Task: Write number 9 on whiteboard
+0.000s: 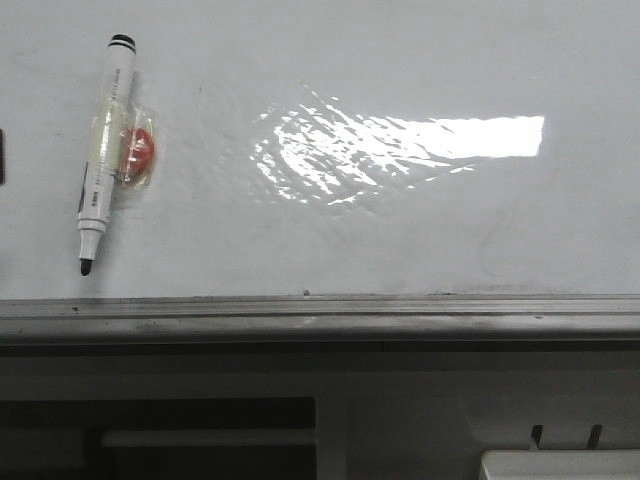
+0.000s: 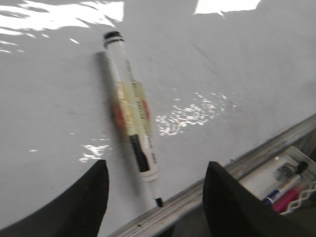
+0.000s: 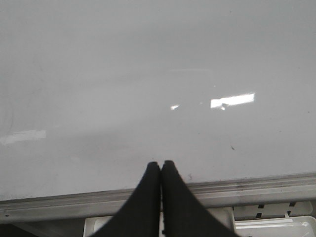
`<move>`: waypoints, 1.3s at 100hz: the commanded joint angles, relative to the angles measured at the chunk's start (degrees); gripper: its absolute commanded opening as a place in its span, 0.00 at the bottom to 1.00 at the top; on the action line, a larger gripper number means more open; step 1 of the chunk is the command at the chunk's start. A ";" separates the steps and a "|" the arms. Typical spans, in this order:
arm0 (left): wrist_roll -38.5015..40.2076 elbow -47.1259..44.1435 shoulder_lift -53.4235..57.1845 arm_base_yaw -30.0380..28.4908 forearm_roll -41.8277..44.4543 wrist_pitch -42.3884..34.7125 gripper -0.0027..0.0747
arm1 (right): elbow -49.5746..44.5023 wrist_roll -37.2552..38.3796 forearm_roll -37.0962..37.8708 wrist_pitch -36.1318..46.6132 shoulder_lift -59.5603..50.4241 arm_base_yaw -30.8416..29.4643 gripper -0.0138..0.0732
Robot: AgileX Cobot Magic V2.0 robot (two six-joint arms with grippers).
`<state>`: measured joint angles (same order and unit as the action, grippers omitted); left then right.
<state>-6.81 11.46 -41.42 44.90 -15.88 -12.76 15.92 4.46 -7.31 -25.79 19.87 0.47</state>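
Bright window light glares from above; below sit a dark shelf point(image 1: 200, 420) and a white tray point(image 1: 560, 465).

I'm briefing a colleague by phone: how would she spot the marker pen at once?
Find the glossy whiteboard with its grey lower rail. Toward its left side lies the marker pen, uncapped, black tip pointing down at the rail. It alone has clear tape and a red blob around its white barrel.

The glossy white whiteboard point(image 1: 400, 60) has a grey metal rail point(image 1: 320, 318). The white marker pen point(image 1: 103, 150) has a black tip, and a red-orange blob sits under its clear tape.
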 commanded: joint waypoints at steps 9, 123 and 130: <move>0.64 1.45 -9.25 6.11 -7.73 -15.54 0.48 | 2.08 -0.20 -0.14 3.48 0.84 -0.32 0.08; 2.30 1.45 -25.07 6.73 2.44 -28.69 0.01 | 6.71 -7.30 -4.05 -1.42 9.60 25.73 0.09; 2.30 1.45 -23.89 7.25 6.98 -28.69 0.01 | 9.38 -11.46 -4.34 -1.39 12.77 30.09 0.16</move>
<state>-5.09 11.46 -67.64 51.40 -15.41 -37.36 20.64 -1.50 -10.92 -30.39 28.75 26.03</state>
